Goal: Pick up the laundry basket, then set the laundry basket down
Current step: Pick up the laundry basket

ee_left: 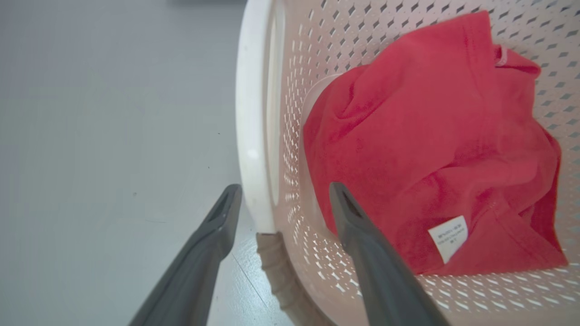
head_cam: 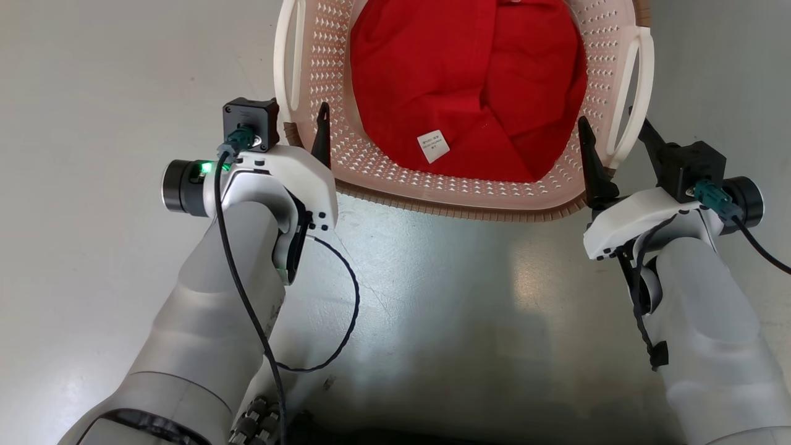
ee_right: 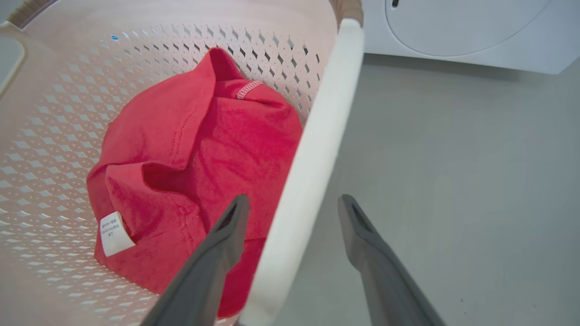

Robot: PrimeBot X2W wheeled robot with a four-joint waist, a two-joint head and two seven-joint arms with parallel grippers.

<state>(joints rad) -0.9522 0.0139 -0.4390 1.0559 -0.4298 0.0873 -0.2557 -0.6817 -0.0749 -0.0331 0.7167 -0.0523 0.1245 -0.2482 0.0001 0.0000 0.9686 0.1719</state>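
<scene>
Fingers (ee_left: 362, 253): I read both pairs spread wide, nothing clamped; left gripper (ee_left: 284, 190) straddles the left loop handle (ee_left: 253, 113), one finger inside the basket wall, one outside; right gripper (ee_right: 293, 201) straddles the right loop handle (ee_right: 312, 149) the same way
Container: laundry basket (head_cam: 457, 207), one; cream perforated walls, brown rim; on the floor between my two arms
Contents: red garment (head_cam: 469, 80), one, crumpled at the bottom; white label (head_cam: 432, 146), one, showing on it
Handles: two, white, one per side
Surface: pale grey floor (head_cam: 432, 309); glossy, catching light
Room: white appliance (ee_right: 453, 31), one, round door, beyond the basket
</scene>
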